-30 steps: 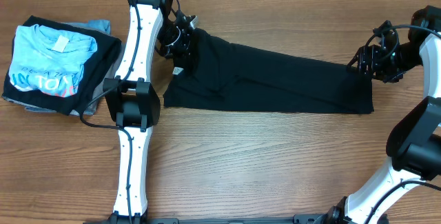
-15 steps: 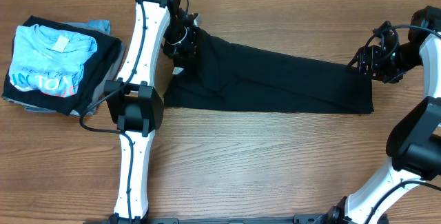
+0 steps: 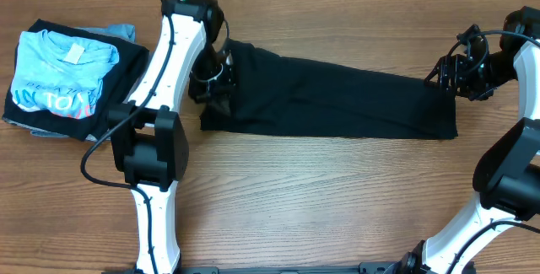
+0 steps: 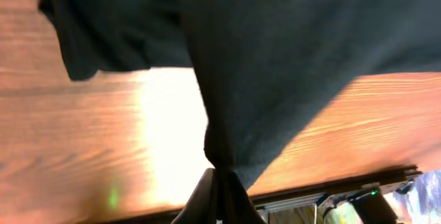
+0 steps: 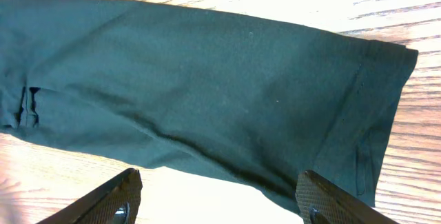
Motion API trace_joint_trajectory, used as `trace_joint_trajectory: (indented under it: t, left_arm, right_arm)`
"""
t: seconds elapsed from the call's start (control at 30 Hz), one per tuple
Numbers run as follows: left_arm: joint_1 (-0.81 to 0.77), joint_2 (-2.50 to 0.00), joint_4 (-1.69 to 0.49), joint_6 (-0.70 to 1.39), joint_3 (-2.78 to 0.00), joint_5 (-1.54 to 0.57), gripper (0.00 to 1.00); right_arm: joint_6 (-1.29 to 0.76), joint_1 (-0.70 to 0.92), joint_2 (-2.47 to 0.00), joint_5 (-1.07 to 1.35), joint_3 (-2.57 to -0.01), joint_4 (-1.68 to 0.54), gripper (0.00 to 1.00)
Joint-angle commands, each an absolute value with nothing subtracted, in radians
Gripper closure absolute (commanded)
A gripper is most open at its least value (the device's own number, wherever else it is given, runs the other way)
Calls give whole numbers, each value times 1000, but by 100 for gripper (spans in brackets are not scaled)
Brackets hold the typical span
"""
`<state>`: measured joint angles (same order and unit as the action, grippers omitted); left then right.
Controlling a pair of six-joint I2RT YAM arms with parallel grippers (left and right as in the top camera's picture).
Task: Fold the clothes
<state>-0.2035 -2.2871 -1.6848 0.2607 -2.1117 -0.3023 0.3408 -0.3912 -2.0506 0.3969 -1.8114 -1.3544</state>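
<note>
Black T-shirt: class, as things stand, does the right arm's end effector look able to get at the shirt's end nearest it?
Probably yes. The right end effector is open and sits right by that end of the black T-shirt, which lies flat on the table with nothing between them.

Pale wood-grain tabletop point(image 3: 321, 198), bright glare on its surface.
</note>
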Motion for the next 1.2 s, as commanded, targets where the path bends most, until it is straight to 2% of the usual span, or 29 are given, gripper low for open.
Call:
trace_joint_trajectory:
  t: [0.0,0.43,0.73,0.83,0.93,1.1,1.13,1.17]
  left_arm:
    - [-212,-2255,-1682,299,-2027,-258,96]
    - [-211,-2256,-1383,363,-1803,-172,96]
    - [-210,-2256,-1341,358,-1800,-124,94]
    - [-210,-2255,-1371,320,-1840,-186,81]
    - [-208,-2254,-1411,289,-1929,-255,77]
    - [-217,-2254,-1486,263,-2180,-260,69]
    - [-219,-2254,-1488,253,-2216,-260,63]
    - [-223,-2254,-1483,232,-2262,-259,41]
  right_arm:
    - [339,-392,-2046,418,-1832,-1353,24]
    - [339,-392,-2046,421,-1832,-1348,25]
    - [339,-392,-2046,422,-1832,-1348,25]
    - [340,-392,-2046,510,-1832,-1345,25]
    - [374,-379,-2046,601,-1832,-1346,25]
    - [373,-305,-2046,612,-1832,-1349,24]
    - [373,-282,-2046,612,-1832,-1350,25]
    - [373,-237,-2046,610,-1832,-1349,25]
